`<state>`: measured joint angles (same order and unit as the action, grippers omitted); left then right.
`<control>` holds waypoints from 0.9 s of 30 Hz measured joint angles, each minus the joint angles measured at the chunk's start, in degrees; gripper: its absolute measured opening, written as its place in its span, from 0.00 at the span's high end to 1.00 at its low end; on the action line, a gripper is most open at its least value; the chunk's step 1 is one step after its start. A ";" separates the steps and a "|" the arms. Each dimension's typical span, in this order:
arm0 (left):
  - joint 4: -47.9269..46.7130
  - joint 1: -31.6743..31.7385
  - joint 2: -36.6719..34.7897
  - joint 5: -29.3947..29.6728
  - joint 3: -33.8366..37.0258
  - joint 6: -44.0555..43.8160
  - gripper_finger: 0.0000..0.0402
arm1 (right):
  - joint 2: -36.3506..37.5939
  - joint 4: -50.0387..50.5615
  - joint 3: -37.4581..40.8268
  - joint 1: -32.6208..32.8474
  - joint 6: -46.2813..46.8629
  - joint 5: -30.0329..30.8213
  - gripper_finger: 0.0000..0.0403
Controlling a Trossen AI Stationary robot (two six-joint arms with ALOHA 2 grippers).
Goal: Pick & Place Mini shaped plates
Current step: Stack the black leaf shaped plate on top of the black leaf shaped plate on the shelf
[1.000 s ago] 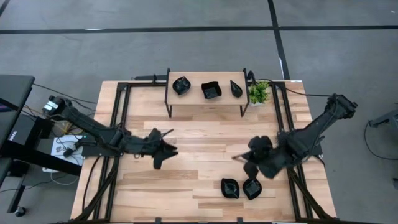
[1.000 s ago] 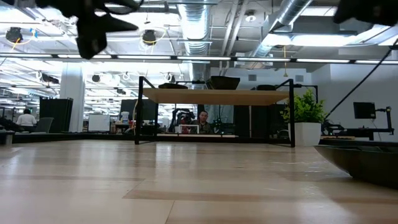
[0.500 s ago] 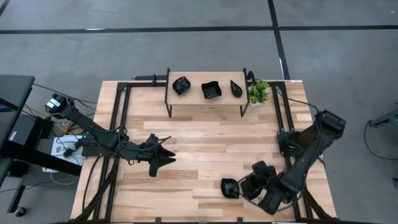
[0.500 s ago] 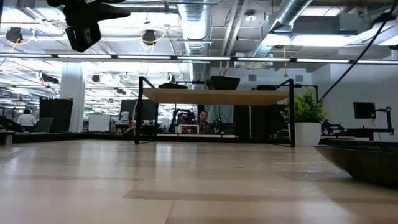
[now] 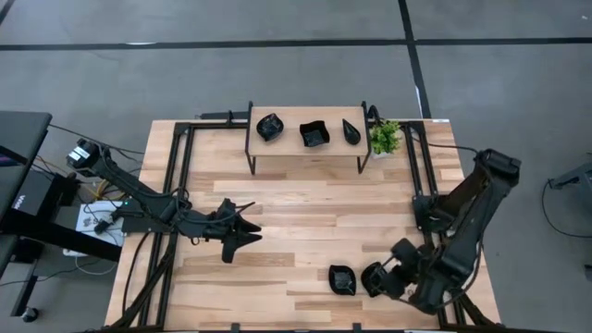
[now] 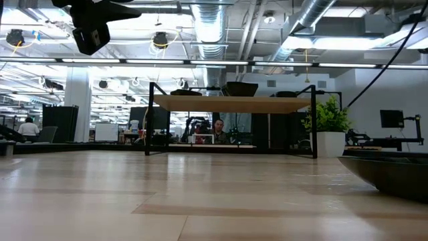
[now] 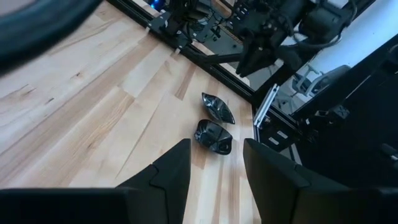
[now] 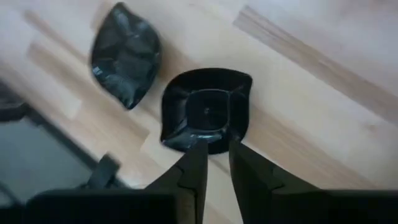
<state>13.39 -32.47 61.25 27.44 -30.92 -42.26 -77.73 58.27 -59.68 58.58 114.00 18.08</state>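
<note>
The right tool (image 8: 214,163), fingers slightly parted, is held well above the square plate beside a leaf plate (image 8: 125,55); the left tool (image 7: 214,165) hangs released.

The right gripper (image 8: 211,163) is no longer mid-table; it now sits low at the near right edge, over the 2 plates on the table there. It moves slightly to the right between the last 2 pictures, uncovering the square plate (image 8: 206,111) beside the leaf plate (image 8: 125,53). Its fingers (image 8: 194,167) stand a little apart well above that plate. The right arm (image 5: 467,222) folds back toward the table's near right corner. The left gripper (image 5: 242,231) shifts slightly nearer than 1 second ago, and in the low view it hangs higher and farther left.
</note>
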 joint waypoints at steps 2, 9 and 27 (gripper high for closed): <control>0.07 -0.02 0.00 0.00 0.00 0.00 0.63 | 1.32 0.03 0.00 -0.11 -4.12 1.36 0.83; 0.42 -0.02 0.00 -0.01 -0.04 0.00 0.63 | 0.03 -0.04 -0.02 -1.28 -13.23 2.73 0.82; 0.87 -0.02 0.00 -0.02 -0.04 0.42 0.63 | -10.67 0.00 -0.02 -8.02 -16.62 -8.90 0.69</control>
<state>14.25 -32.49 61.25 27.42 -30.96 -41.85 -88.40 58.27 -59.70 50.56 97.38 9.18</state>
